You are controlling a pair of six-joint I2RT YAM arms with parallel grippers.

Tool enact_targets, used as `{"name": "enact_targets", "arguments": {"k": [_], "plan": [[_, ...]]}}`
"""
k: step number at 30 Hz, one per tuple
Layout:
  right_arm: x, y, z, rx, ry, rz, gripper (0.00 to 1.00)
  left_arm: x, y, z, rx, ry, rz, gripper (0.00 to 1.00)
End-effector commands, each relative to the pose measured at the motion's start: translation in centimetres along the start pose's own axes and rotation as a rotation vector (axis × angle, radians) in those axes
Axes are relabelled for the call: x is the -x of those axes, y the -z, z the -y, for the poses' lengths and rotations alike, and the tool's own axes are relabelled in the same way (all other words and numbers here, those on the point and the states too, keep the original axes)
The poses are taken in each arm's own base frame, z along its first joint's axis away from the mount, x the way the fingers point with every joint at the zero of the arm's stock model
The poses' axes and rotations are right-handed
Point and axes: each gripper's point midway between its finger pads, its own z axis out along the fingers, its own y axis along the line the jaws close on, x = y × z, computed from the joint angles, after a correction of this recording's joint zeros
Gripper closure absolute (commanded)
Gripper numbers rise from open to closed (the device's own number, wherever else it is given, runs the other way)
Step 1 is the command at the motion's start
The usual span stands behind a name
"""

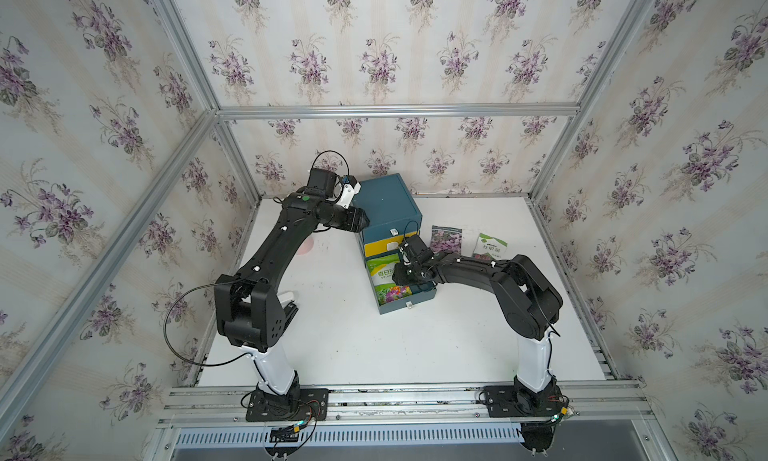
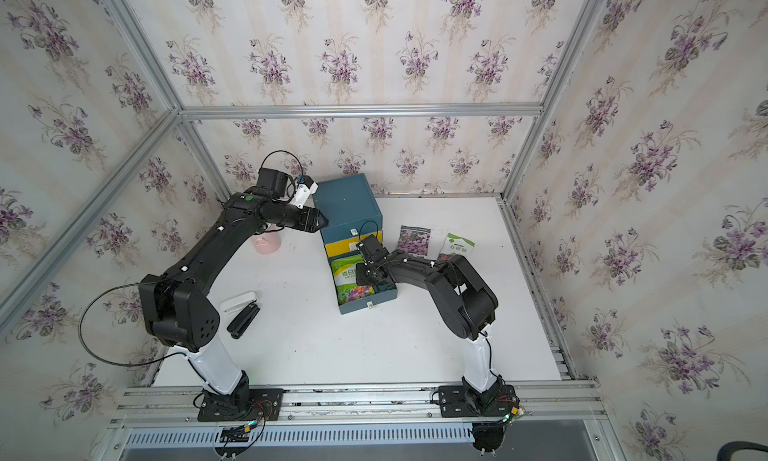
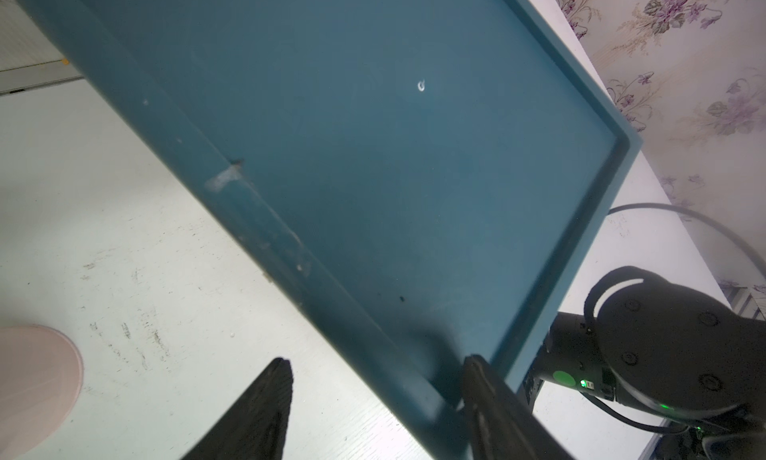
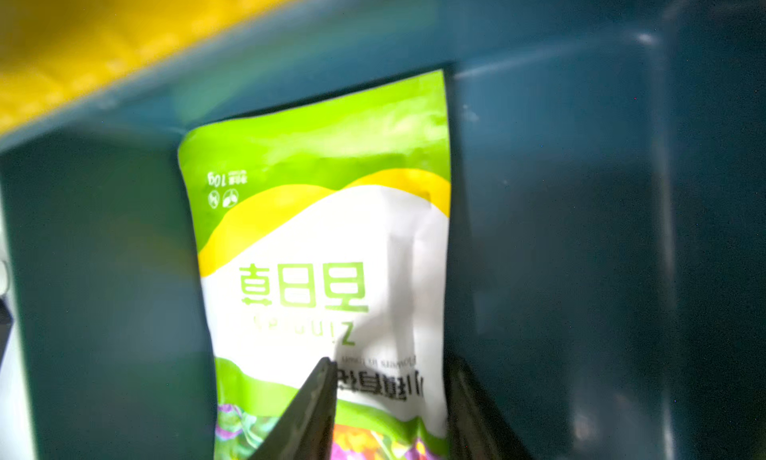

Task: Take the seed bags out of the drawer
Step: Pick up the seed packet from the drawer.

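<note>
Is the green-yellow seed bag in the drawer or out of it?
In: the green-yellow seed bag lies flat on the floor of the pulled-out drawer, its walls around it.

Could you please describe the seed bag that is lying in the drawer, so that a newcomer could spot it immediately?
Find the blue cabinet at the table's back; its bottom drawer stands open. The seed bag lies inside, green-yellow with a white middle; the purple packet and white-green packet lie outside on the table.

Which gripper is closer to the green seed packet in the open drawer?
Right. The right gripper is down in the drawer, fingers astride the green seed packet; the left gripper is open at the cabinet's top corner.
</note>
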Motion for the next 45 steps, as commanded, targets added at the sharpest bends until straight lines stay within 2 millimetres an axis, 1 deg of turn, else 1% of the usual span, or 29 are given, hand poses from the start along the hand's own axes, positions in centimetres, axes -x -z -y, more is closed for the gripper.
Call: {"name": "enact_targets", "arguments": {"k": [1, 3, 5, 12, 15, 19, 26, 32, 45], "plan": [[-2.7, -0.6, 0.9, -0.017, -0.028, -0.107, 0.62, -3.3, -0.2, -1.1, 0.058, 0.017, -0.127, 0.32], [-2.9, -0.8, 1.0, -0.021, -0.031, -0.114, 0.65, -3.3, -0.2, -1.1, 0.059, 0.014, -0.126, 0.32], [-3.1, -0.9, 1.1, -0.024, -0.034, -0.115, 0.70, -3.3, -0.2, -1.1, 0.060, 0.015, -0.126, 0.32], [-3.0, -0.7, 1.4, -0.040, -0.040, -0.107, 0.86, -3.3, -0.2, -1.1, 0.058, 0.017, -0.127, 0.32], [-2.9, -0.6, 1.5, -0.045, -0.043, -0.101, 0.94, -3.3, -0.2, -1.1, 0.058, 0.016, -0.127, 0.32], [-2.7, -0.4, 1.5, -0.049, -0.043, -0.092, 0.99, -3.3, -0.2, -1.1, 0.059, 0.014, -0.127, 0.32], [-1.9, 0.7, 1.2, -0.041, -0.042, -0.068, 1.00, -3.2, -0.1, -1.1, 0.061, 0.014, -0.124, 0.32], [-0.8, 2.4, 0.5, -0.019, -0.051, -0.035, 1.00, -3.2, -0.1, -1.1, 0.063, 0.010, -0.124, 0.32], [0.7, 5.1, 0.1, 0.003, -0.076, 0.010, 1.00, -3.2, 0.0, -1.2, 0.065, 0.011, -0.123, 0.32]]}}
